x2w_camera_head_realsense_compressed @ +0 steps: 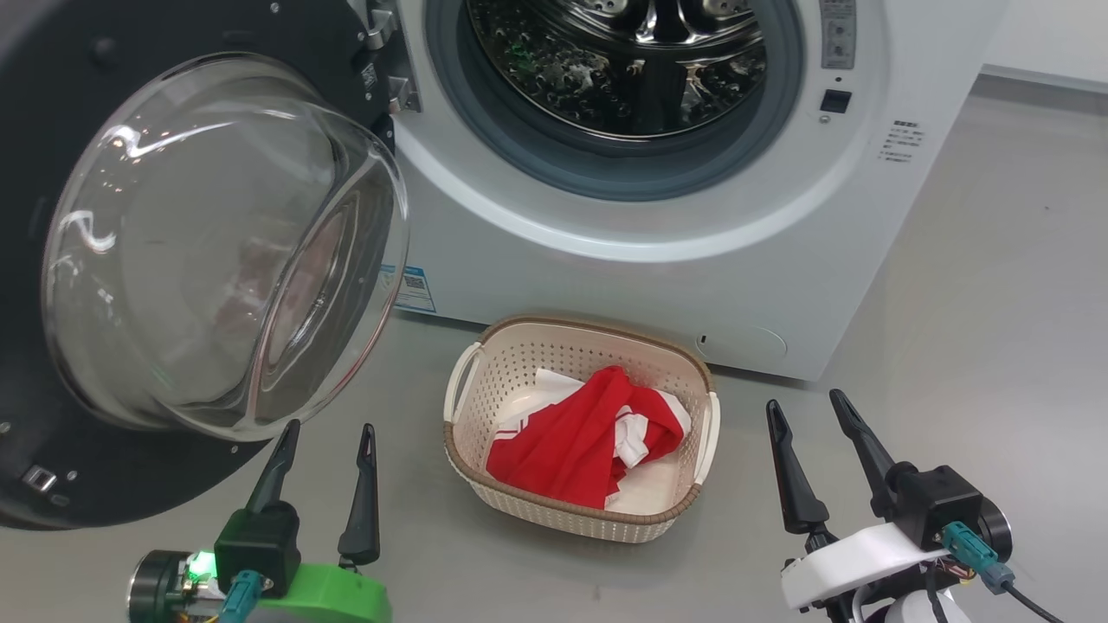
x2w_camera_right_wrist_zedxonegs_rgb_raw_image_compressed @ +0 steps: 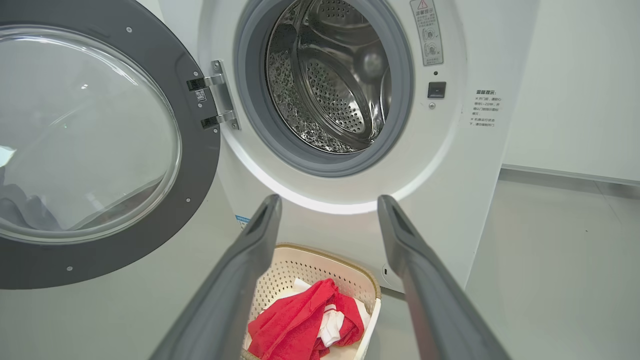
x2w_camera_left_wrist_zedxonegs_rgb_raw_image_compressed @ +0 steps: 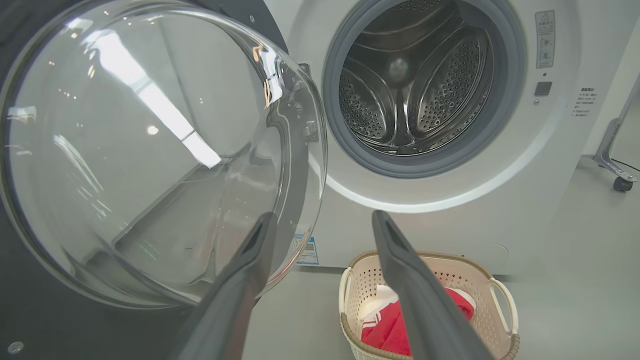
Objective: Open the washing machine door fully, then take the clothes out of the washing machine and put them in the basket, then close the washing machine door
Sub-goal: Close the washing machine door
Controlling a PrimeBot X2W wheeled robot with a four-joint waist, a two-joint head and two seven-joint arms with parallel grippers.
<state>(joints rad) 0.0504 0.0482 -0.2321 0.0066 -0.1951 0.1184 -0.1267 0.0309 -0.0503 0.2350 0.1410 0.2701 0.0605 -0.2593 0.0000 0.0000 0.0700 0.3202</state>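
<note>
The washing machine door (x2w_camera_head_realsense_compressed: pixel 52 484) stands wide open on the left, its clear glass bowl (x2w_camera_head_realsense_compressed: pixel 216 242) bulging toward me. The white washing machine (x2w_camera_head_realsense_compressed: pixel 692 260) shows a bare steel drum (x2w_camera_left_wrist_zedxonegs_rgb_raw_image_compressed: pixel 415 90). The red and white clothes (x2w_camera_head_realsense_compressed: pixel 589 437) lie in the cream basket (x2w_camera_head_realsense_compressed: pixel 467 459) on the floor before the machine. My left gripper (x2w_camera_head_realsense_compressed: pixel 331 430) is open just below the door's bowl, left of the basket. My right gripper (x2w_camera_head_realsense_compressed: pixel 808 407) is open to the right of the basket. In the wrist views the clothes (x2w_camera_right_wrist_zedxonegs_rgb_raw_image_compressed: pixel 300 325) and the basket (x2w_camera_left_wrist_zedxonegs_rgb_raw_image_compressed: pixel 500 300) sit beyond the open fingers.
The grey floor (x2w_camera_head_realsense_compressed: pixel 995 303) runs to the right of the machine. A metal leg with a caster (x2w_camera_left_wrist_zedxonegs_rgb_raw_image_compressed: pixel 620 170) stands at the far right in the left wrist view. A white wall (x2w_camera_right_wrist_zedxonegs_rgb_raw_image_compressed: pixel 575 75) is beside the machine.
</note>
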